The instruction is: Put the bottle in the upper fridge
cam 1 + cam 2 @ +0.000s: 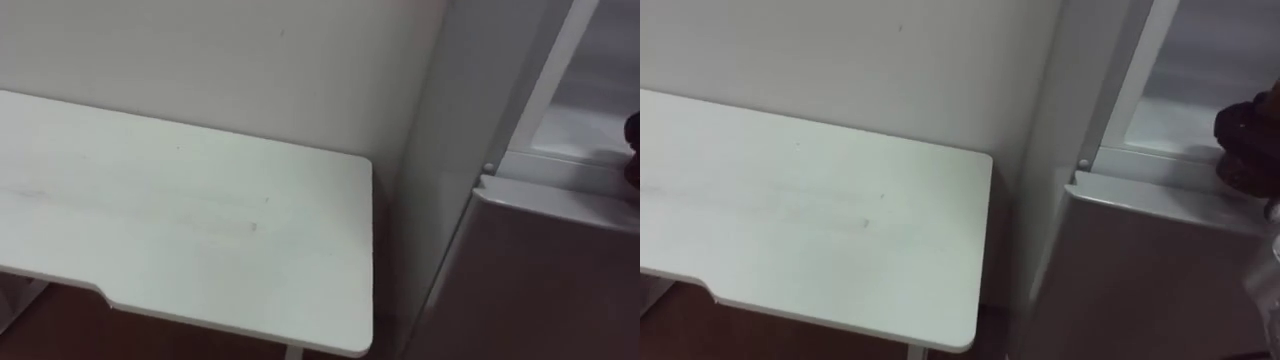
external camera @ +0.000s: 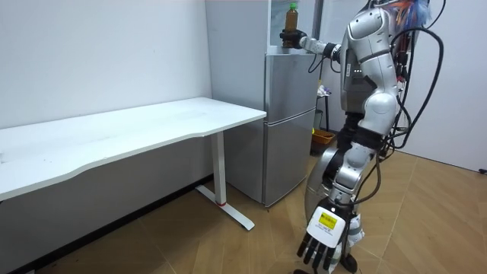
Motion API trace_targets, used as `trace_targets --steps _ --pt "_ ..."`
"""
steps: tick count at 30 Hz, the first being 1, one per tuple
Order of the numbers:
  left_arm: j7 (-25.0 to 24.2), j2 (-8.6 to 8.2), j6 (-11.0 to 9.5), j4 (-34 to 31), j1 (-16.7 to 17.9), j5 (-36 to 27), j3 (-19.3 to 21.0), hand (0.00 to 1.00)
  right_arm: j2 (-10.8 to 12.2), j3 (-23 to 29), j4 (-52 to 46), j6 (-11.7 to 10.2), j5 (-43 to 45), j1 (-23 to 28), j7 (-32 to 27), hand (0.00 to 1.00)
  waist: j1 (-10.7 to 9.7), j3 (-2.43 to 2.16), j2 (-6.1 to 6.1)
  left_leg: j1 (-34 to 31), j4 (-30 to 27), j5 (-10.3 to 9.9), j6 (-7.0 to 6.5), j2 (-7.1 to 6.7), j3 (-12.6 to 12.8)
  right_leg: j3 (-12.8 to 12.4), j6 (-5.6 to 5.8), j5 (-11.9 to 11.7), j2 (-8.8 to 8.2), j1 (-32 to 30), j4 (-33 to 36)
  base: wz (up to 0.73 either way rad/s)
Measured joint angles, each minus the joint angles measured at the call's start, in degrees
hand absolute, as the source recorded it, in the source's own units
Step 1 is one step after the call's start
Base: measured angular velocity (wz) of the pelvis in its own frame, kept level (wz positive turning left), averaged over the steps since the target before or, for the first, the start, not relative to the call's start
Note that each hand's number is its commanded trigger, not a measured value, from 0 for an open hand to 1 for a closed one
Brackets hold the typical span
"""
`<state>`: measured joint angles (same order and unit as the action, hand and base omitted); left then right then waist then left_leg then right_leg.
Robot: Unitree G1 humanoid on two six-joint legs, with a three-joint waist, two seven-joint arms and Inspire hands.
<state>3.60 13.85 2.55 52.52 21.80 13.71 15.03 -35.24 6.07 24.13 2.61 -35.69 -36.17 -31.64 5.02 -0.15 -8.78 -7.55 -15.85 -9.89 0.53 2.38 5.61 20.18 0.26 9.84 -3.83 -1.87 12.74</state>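
I have the bottle [image 2: 291, 15] in my right hand [image 2: 290, 38], fingers curled round its lower body, at the open upper compartment [image 1: 1200, 90] of the fridge [image 2: 289, 122]. It stands upright, with the neck and cap rising clear above the fingers. In the eye views the dark hand sits at the compartment's sill, just above the closed lower door.

I judge it a small drink bottle: light, fairly stiff, smooth-walled and apt to slip or tip. A low wrap round the body suits it, and I would not squeeze harder. Its base must land flat on the shelf before I let go.

My left hand [image 2: 323, 240] hangs by my side, fingers loosely straight, holding nothing. The white desk [image 1: 200, 220] stands beside the fridge.
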Motion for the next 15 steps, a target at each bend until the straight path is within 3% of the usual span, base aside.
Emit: trace_targets --steps 6,15 --pt "0.09 0.56 -0.14 -2.18 -0.09 -0.3 -1.83 0.0 -0.74 -2.85 5.76 -0.04 -0.07 -5.52 -4.03 1.0 0.35 0.48 1.0 -1.96 -1.35 -0.02 -0.07 0.28 -0.33 0.21 -0.46 -0.32 0.0 -1.44 0.92 0.01" --pt "0.84 0.46 0.05 -4.34 0.08 -0.08 -2.98 0.0 -1.54 -3.76 9.36 -0.09 -2.56 -8.45 -8.85 1.0 2.45 0.33 1.47 -2.01 -1.67 0.29 -0.21 0.27 0.37 -0.79 -0.52 -0.31 -0.06 -2.21 1.42 -0.04"
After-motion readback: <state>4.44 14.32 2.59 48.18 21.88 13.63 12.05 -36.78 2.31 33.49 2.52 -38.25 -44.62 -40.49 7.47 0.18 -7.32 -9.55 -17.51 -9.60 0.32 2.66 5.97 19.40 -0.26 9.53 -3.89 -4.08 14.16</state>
